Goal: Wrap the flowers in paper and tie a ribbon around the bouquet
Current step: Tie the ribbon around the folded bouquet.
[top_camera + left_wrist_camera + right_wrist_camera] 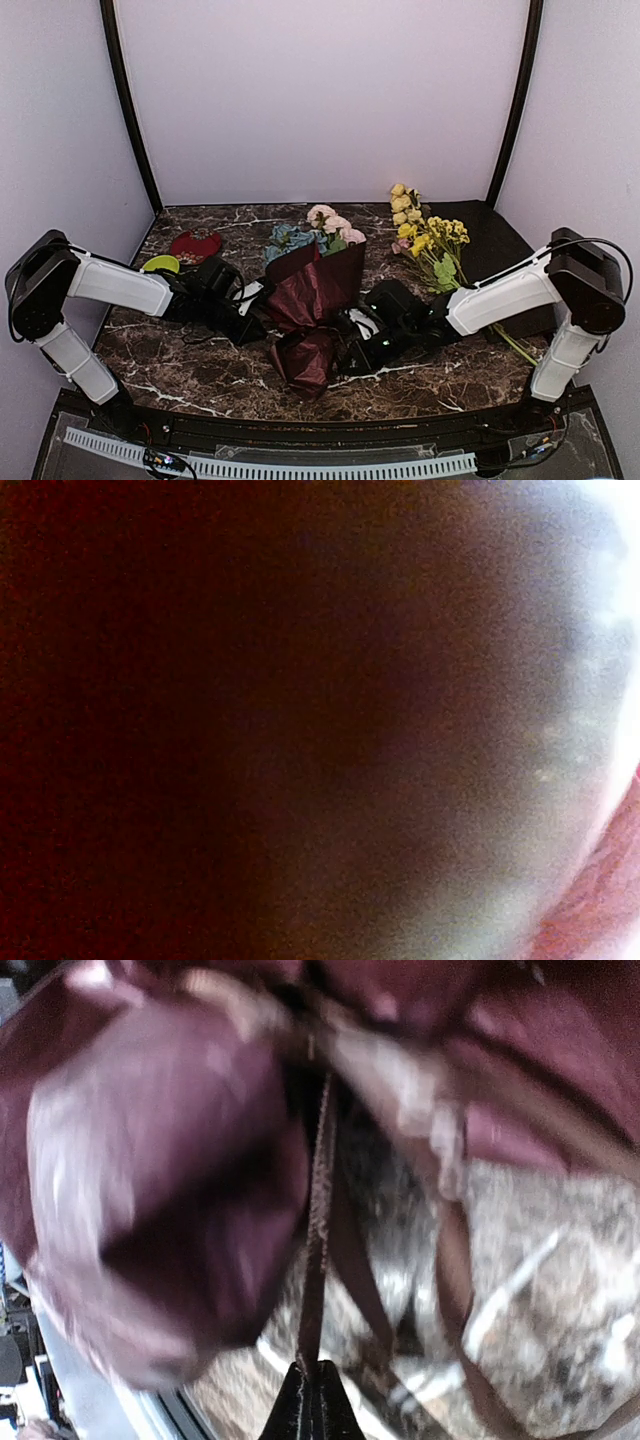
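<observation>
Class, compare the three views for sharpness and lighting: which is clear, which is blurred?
Top external: evenly lit, sharp, bouquet crisp. Left wrist: wholly defocused dark reddish smear, white glare at right. Right wrist: paper blurred, but ribbon entering the right gripper is readable.

lab booth: white walls, marble tabletop

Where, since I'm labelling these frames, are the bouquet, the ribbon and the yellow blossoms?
bouquet (318, 288), top external view, on its burgundy wrap.
ribbon (317, 1210), right wrist view, mid-length of the taut strand.
yellow blossoms (440, 232), top external view, on the flower heads.
</observation>
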